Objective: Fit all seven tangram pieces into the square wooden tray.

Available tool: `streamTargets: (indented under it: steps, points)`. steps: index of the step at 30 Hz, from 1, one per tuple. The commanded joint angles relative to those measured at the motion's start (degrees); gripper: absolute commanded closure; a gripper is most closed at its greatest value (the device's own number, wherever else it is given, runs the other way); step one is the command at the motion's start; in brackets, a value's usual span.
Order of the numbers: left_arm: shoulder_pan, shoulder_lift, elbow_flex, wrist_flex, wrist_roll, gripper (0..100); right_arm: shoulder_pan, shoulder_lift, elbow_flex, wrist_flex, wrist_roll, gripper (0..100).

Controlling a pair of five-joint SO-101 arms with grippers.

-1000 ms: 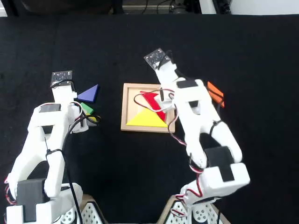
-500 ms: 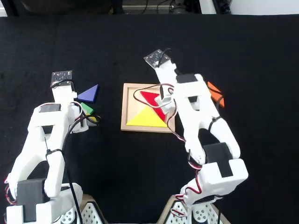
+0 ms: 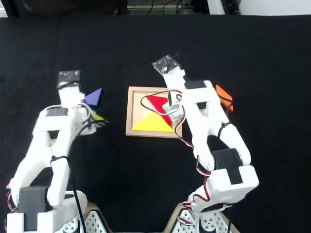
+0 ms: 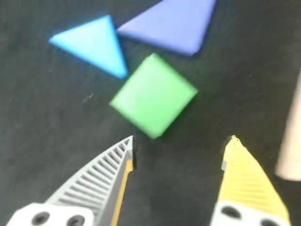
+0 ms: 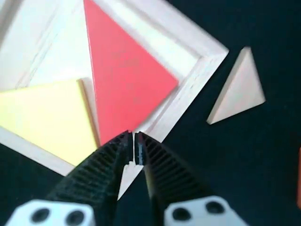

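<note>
High view puts the tray (image 3: 129,111) at the centre of the black tabletop (image 3: 252,53): square, pale wood, with a raised rim. A red triangle (image 3: 156,103) lies flat in its upper right part and a yellow triangle (image 3: 150,124) along its lower edge, and the two meet side to side. An orange piece (image 3: 224,97) lies right of the tray, partly behind the right arm. A violet triangle (image 3: 94,97) lies left of the tray, well apart from it.

Left wrist view has the left hand (image 4: 181,140) spread wide, one finger grey and one yellow, holding nothing. A green square (image 4: 154,95) lies flat just beyond the fingertips, in line with the gap and untouched. A light blue triangle (image 4: 91,44) and the violet triangle lie just past the square.

Right wrist view has the right hand (image 5: 132,136) closed, its black fingertips pressed together with nothing between them. It sits over the tray's rim, at the red triangle's sharp corner. A bare wood triangle (image 5: 237,87) lies on the tabletop near the tray's corner, outside it and not touching.
</note>
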Motion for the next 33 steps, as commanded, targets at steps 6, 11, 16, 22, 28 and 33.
streamTargets:
  steps: [6,11,16,22,28,33]
  points:
    - [17.01,1.32,-10.33,-5.98,15.12,69,0.70,4.53,0.04,-1.93,0.53,98.7]
    - [19.03,15.65,-19.47,-5.98,16.88,69,0.70,5.85,-0.92,-2.11,0.44,98.8]
    - [19.12,30.42,-31.43,-4.04,16.88,69,0.62,5.14,-0.75,-2.11,0.44,98.8]
    - [19.21,34.81,-40.84,3.60,16.79,69,0.53,4.35,-0.57,-2.46,0.44,98.8]
    - [19.47,36.84,-43.74,2.99,16.88,69,0.53,4.35,-0.48,-4.22,0.53,98.8]
    - [20.79,37.01,-44.26,2.90,16.88,69,0.44,4.35,-0.48,-5.89,0.53,98.8]
